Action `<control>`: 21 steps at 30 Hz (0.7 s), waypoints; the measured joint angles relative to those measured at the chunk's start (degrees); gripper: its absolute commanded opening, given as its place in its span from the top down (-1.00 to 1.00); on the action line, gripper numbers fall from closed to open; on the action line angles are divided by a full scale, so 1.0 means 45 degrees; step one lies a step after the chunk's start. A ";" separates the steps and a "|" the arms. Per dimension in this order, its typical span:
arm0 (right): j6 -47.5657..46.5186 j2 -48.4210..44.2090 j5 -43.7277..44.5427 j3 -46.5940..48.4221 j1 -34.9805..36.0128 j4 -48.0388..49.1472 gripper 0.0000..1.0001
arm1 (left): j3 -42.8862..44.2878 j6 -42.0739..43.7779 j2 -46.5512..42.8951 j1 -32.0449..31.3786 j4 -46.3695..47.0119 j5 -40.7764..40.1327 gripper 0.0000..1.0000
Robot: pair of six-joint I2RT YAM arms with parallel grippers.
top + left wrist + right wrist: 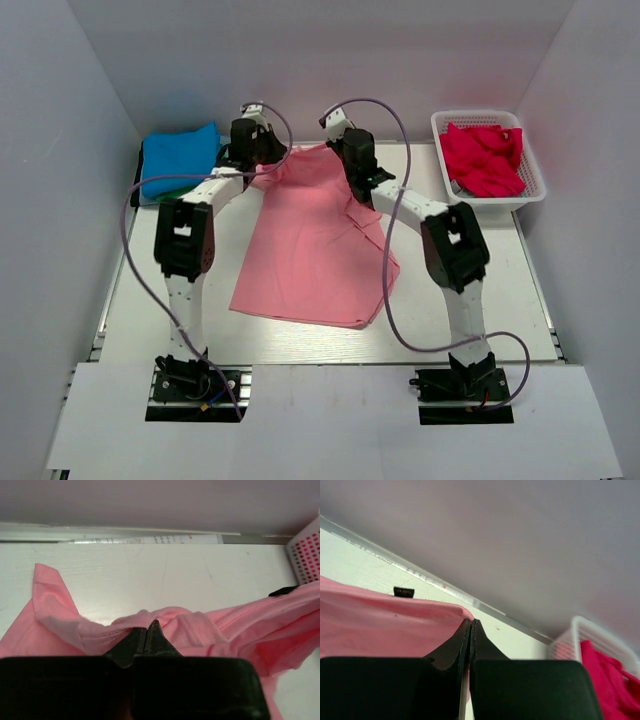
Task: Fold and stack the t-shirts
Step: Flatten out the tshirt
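Observation:
The salmon pink t-shirt [315,240] lies spread down the middle of the table, its far edge lifted between my two grippers. My left gripper [262,160] is shut on its far left edge; the left wrist view shows the closed tips [146,630] pinching bunched pink fabric [165,625]. My right gripper [345,150] is shut on the far right edge; its tips [470,626] clamp the pink hem [395,625]. A folded bright blue t-shirt [180,157] lies at the far left on something green [170,192]. A crimson red t-shirt [482,158] is crumpled in the basket.
The white lattice basket [530,195] stands at the far right; its corner shows in the left wrist view [306,550] and the right wrist view [580,630]. Grey walls enclose the table on three sides. Both arms' cables arc over the shirt.

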 measured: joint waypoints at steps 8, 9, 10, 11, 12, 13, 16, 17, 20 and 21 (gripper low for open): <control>0.0942 0.5022 -0.0403 0.4789 -0.1418 -0.0583 -0.81 | 0.7359 0.0418 0.5819 -0.0010 -0.0379 -0.1005 -1.00; 0.0942 0.5557 -0.0272 0.5484 -0.1520 -0.0908 -0.81 | 0.8160 0.0437 0.6377 -0.0010 -0.0515 -0.1035 -1.00; 0.1015 0.5765 -0.0146 0.5731 -0.1627 -0.1151 -0.81 | 0.8539 0.0437 0.6688 -0.0034 -0.0631 -0.1025 -1.00; 0.1107 0.5775 0.0058 0.5663 -0.1744 -0.1583 -0.81 | 0.8291 0.0447 0.6654 -0.0034 -0.0675 -0.1035 -1.00; 0.1180 0.5722 0.0248 0.5566 -0.1802 -0.1773 -0.81 | 0.7907 0.0437 0.6470 -0.0024 -0.0738 -0.1025 -1.00; 0.1336 0.5401 0.0335 0.5090 -0.1846 -0.1880 -0.81 | 0.7315 0.0442 0.6149 -0.0029 -0.0709 -0.1030 -1.00; 0.2599 0.3730 0.0219 0.3337 -0.1758 -0.3376 -0.81 | 0.5780 0.0442 0.4901 -0.0083 -0.1175 -0.0928 -1.00; 0.3094 0.2992 -0.0029 0.2705 -0.1724 -0.3662 -0.81 | 0.5280 0.0437 0.4357 -0.0126 -0.1399 -0.0874 -1.00; 0.4352 -0.0141 -0.1355 -0.0194 -0.1564 -0.3725 -0.81 | 0.2642 0.0335 0.1651 -0.0345 -0.1860 -0.0588 -1.00; 0.4707 -0.1316 -0.1909 -0.1413 -0.1496 -0.3434 -0.81 | 0.1452 0.0233 0.0525 -0.0457 -0.1841 -0.0549 -1.00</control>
